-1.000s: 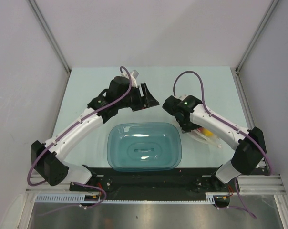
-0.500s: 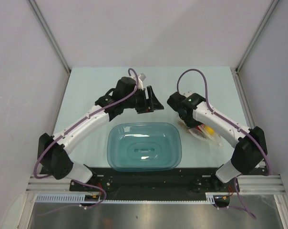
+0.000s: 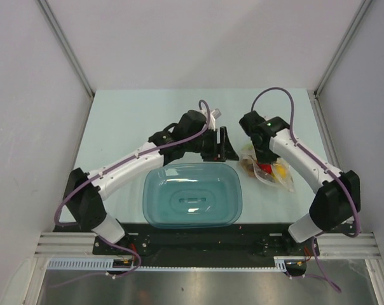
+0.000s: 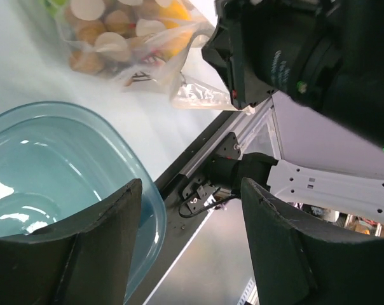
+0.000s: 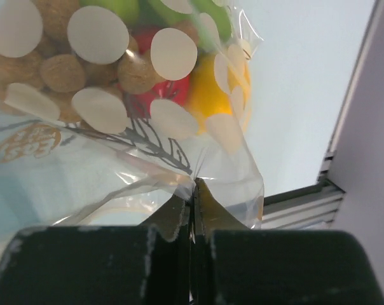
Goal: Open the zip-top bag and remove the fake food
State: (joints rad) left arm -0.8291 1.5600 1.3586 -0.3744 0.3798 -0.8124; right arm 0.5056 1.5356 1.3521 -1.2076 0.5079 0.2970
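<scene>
Right gripper [image 5: 193, 204] has its 2 fingers pressed together on a clear flap at the edge of the zip-top bag [image 5: 116, 146]. The bag's on the table [image 3: 135, 121], just right of the teal tub [image 3: 151, 197]. Fake food [image 5: 179, 89] is inside it: red, yellow and green pieces plus brown balls. Left gripper [image 4: 189, 190] hangs by the tub's far right corner, fingers spread wide, holding nothing.
</scene>
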